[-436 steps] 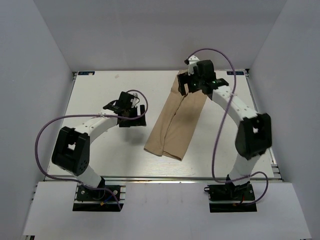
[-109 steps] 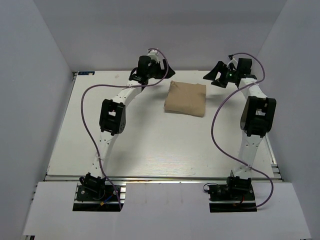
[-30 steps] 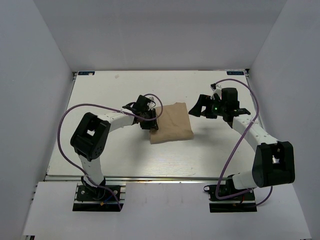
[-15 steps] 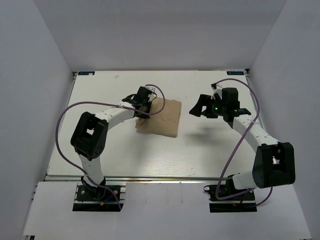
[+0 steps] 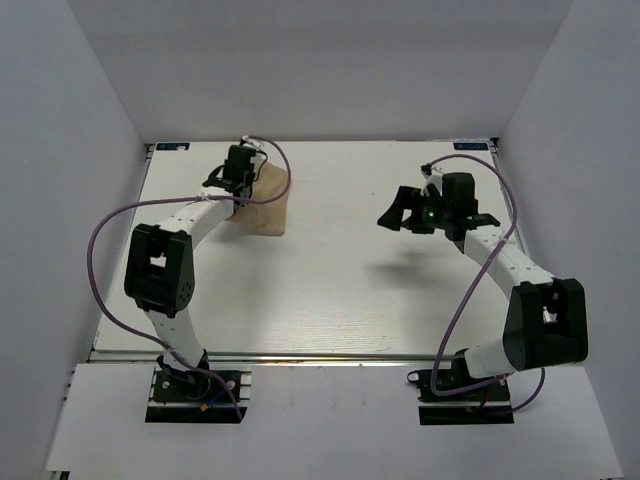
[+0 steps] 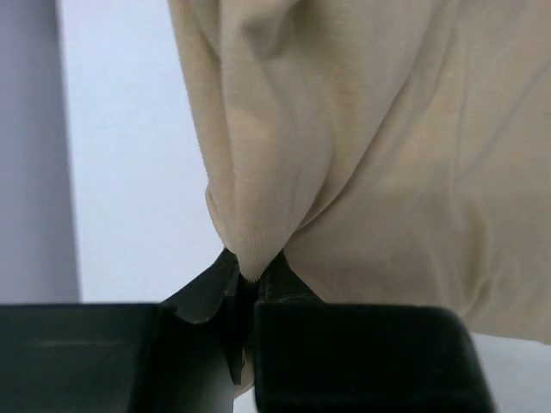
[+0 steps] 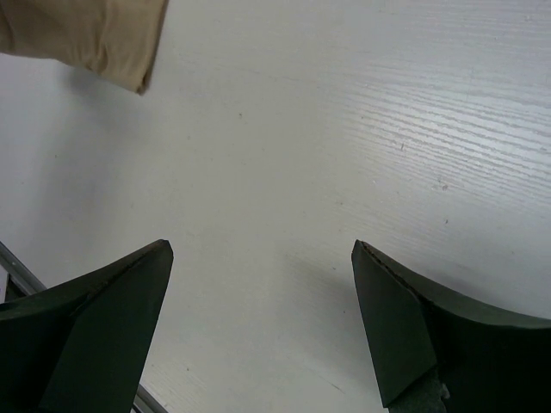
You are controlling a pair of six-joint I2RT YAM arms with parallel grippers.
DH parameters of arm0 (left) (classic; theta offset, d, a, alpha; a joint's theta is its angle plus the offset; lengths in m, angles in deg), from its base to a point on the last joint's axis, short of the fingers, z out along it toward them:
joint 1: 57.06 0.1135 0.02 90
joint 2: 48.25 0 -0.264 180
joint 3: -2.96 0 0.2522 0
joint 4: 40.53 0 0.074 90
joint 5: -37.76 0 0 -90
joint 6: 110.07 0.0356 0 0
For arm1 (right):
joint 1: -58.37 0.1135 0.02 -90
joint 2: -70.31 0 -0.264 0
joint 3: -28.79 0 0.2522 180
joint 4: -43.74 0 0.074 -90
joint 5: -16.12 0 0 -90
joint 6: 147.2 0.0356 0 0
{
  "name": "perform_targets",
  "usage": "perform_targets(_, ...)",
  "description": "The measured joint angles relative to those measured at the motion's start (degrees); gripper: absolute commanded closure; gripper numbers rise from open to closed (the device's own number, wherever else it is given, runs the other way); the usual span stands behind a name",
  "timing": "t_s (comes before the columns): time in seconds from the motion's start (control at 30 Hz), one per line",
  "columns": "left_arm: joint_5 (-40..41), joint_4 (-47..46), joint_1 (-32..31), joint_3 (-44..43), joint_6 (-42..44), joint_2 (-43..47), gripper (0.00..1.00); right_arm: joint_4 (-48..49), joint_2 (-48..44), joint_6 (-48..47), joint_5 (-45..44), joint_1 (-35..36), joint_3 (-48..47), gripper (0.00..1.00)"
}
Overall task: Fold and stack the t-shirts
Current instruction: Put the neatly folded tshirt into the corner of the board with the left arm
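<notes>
1 tan t-shirt (image 5: 270, 205), bundle w/ creases

From above, the left gripper (image 5: 238, 182) sits over the left edge of the t-shirt (image 5: 270, 205), so its fingertips and the cloth beneath them are hidden. In the left wrist view the shirt runs off the top and right edges. The finger ends vanish into a pinched fold of fabric, and the gripper body is a dark blur along the bottom. The right wrist view catches only one corner of the shirt, top left, and the bottom edge cuts off both fingers (image 7: 95, 331) of the right gripper (image 7: 261, 254).
</notes>
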Motion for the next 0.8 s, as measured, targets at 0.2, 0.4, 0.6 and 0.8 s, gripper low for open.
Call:
perform_targets(0.2, -0.26, -2.64, 7.61, -8.28, 7.28, -4.52, 1.00, -0.11, 1.99, -0.07, -0.37, 0.00, -2.91, 0.10)
perform_targets(0.4, -1.38, -2.51, 13.88, -19.87, 10.69, -14.67, 1.00, -0.04, 4.00, 0.44, -0.68, 0.00, -3.43, 0.10)
perform_targets(0.6, -3.54, -0.46, 18.93, -26.88, 11.02, -21.16, 1.00, -0.59, 7.10, 1.20, -0.46, 0.00, -4.72, 0.10)
perform_targets(0.8, -5.18, 0.46, 22.53, -34.36, 11.72, -26.97, 1.00, -0.52, 7.65, 1.29, -0.46, 0.00, -5.90, 0.10)
